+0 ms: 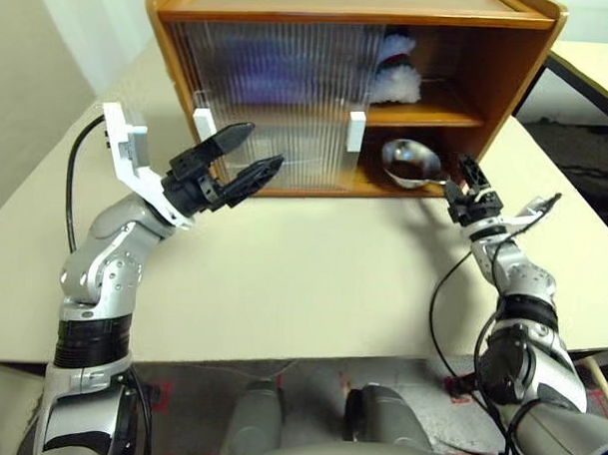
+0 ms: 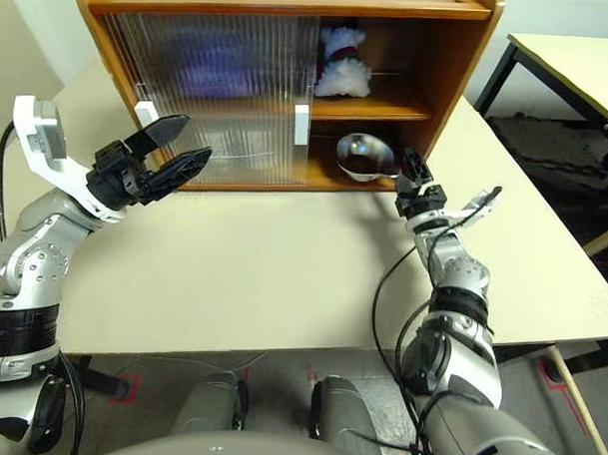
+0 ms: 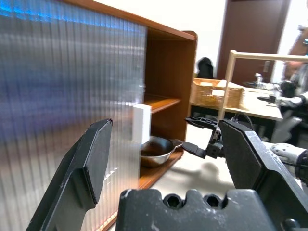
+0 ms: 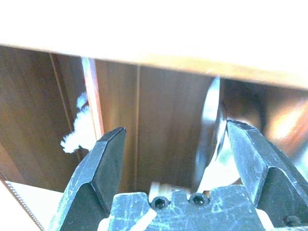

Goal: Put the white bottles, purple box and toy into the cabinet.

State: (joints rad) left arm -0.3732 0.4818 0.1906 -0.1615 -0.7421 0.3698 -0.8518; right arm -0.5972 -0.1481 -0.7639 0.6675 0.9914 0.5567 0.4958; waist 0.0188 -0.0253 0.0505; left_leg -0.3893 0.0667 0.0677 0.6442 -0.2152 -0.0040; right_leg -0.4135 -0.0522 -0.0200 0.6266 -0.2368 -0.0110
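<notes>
The cabinet (image 1: 509, 65) stands at the back of the table, its ribbed doors slid to the left and its right part open. On the upper shelf in the open part sits the toy (image 1: 399, 73), also visible as white fluff (image 4: 77, 132). A purple blur behind the upper part of the doors is the purple box (image 1: 269, 77). The white bottles are hidden. My left gripper (image 1: 245, 156) hangs open and empty in front of the lower part of the doors. My right gripper (image 2: 414, 169) is open and empty just outside the lower shelf's opening.
A shiny steel bowl (image 1: 411, 161) lies on the lower shelf right in front of my right gripper. White handles (image 1: 356, 131) stick out from the doors. The beige table (image 1: 313, 268) spreads in front of the cabinet. Another table (image 2: 580, 57) stands at the far right.
</notes>
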